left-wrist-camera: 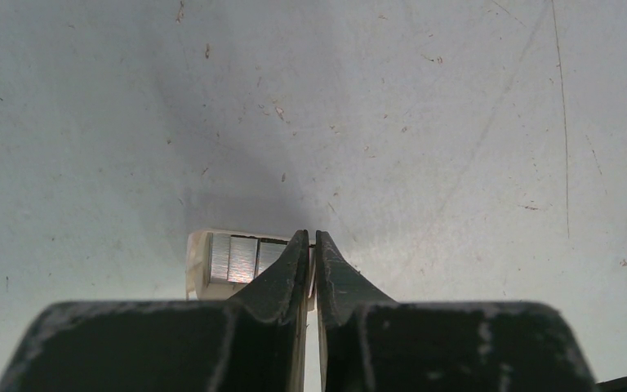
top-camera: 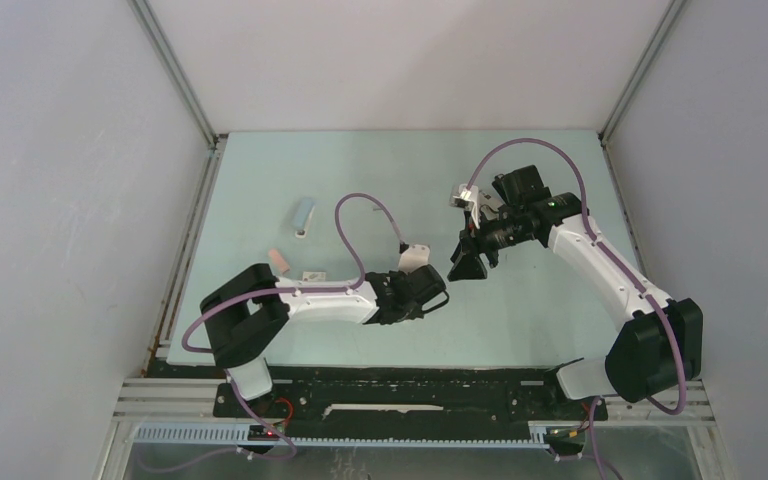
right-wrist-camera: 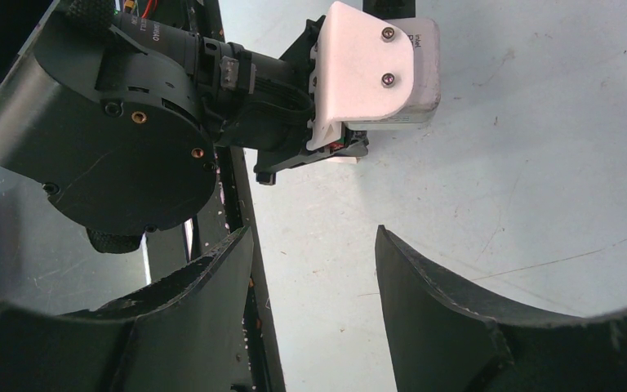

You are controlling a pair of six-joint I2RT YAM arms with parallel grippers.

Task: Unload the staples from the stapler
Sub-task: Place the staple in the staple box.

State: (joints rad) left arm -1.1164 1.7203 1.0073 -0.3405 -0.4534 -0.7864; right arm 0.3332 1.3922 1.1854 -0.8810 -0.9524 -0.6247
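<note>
- The left gripper (left-wrist-camera: 311, 237) is low over the table (left-wrist-camera: 424, 122), near the middle of its near half.
- Its jaws stand narrow, almost together. A thin cream sliver shows in the slit between the fingers (left-wrist-camera: 282, 273).
- That sliver belongs to a small cream box of staples.
- The box lies on the table and sticks out to the left of the fingers in the left wrist view.
- The staples (left-wrist-camera: 241, 257) are short silvery pieces lying side by side in the box, face up, just left of the left finger. The finger hides the row's right end.
- The right gripper (right-wrist-camera: 312, 233) is just beyond and to the right of the left one, close to it but apart.
- Its jaws are wide apart with only bare table between them. It holds nothing.
- The right wrist view looks across at the left wrist's white camera mount (right-wrist-camera: 359, 65), with something pale just showing under it, too hidden to make out.
- A small white bit (top-camera: 312, 275) lies on the table right beside the left forearm.
- A pink block (top-camera: 280, 260) lies just beyond and left of the white bit.
- A pale blue piece (top-camera: 304, 215) lies farther back on the left half, well apart from both grippers.
- White walls (top-camera: 410, 60) close the table in at the back and sides.
</note>
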